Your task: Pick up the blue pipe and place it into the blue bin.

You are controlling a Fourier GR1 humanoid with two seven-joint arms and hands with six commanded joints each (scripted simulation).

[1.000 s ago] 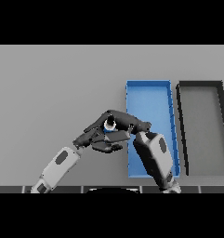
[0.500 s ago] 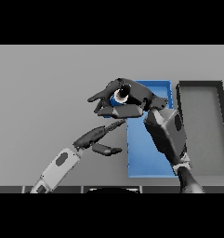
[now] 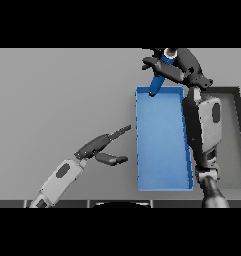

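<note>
My right hand [image 3: 184,66] is shut on the blue pipe [image 3: 158,80] and holds it in the air above the far end of the blue bin [image 3: 162,186]. The pipe is tilted, its ring end up near my fingers and its lower end hanging toward the bin. My left hand [image 3: 99,147] is open, its fingers straight, over the grey table to the left of the blue bin. It does not touch the bin.
A black bin [image 3: 237,145] stands right of the blue bin, partly hidden behind my right forearm [image 3: 204,130]. The grey table [image 3: 57,100] stretches to the left and far side.
My right hand has lifted the pipe higher and carried it farther away, from beside the blue bin to above its far end. My left hand has stayed open and drawn back slightly.
</note>
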